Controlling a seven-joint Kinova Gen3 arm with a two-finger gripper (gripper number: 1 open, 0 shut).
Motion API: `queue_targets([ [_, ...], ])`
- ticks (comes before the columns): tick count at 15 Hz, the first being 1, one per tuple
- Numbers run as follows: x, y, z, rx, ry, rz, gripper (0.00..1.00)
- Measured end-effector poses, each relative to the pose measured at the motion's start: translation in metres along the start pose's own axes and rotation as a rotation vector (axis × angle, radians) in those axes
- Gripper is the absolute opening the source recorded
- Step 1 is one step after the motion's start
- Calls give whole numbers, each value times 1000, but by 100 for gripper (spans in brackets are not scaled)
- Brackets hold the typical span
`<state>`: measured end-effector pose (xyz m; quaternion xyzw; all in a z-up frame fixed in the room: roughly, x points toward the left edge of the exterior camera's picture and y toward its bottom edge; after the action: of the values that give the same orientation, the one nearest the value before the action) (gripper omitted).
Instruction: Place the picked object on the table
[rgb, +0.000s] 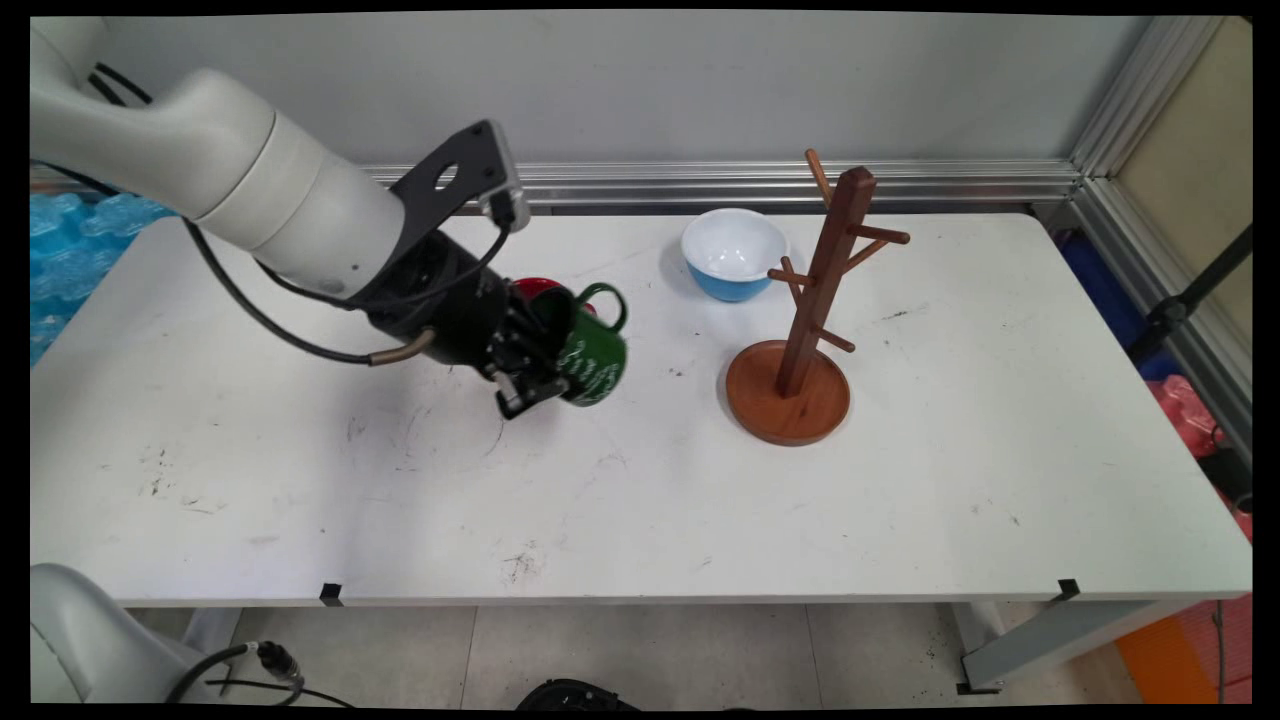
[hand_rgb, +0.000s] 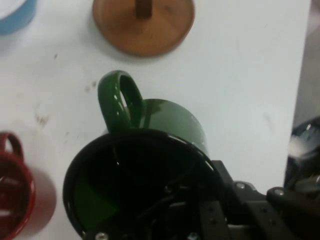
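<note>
Fingers (rgb: 522, 392) of your black gripper (rgb: 540, 372) pinch the glossy green ceramic mug's (rgb: 592, 362) rim, one inside. Red mug (rgb: 535, 290) sits behind; blue-and-white bowl (rgb: 733, 254) and wooden mug tree (rgb: 795, 385) stand rightward.

The room is bright with soft light from above. The table (rgb: 900, 500) has only pale shadows, one beside the rack (rgb: 790, 390). The hand view is a bit blurry. The mug (hand_rgb: 150, 165) shines on its handle.
</note>
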<state>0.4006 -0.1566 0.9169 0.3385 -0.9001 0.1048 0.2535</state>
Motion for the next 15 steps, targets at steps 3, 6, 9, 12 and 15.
queue_targets([
  [3,-9,-3,3,24,-75,36,0],
  [6,-15,-7,10,44,-145,79,0],
  [9,-20,-10,17,58,-204,113,0],
  [12,-24,-11,28,72,-261,139,0],
  [15,-25,-10,39,86,-316,156,0],
])
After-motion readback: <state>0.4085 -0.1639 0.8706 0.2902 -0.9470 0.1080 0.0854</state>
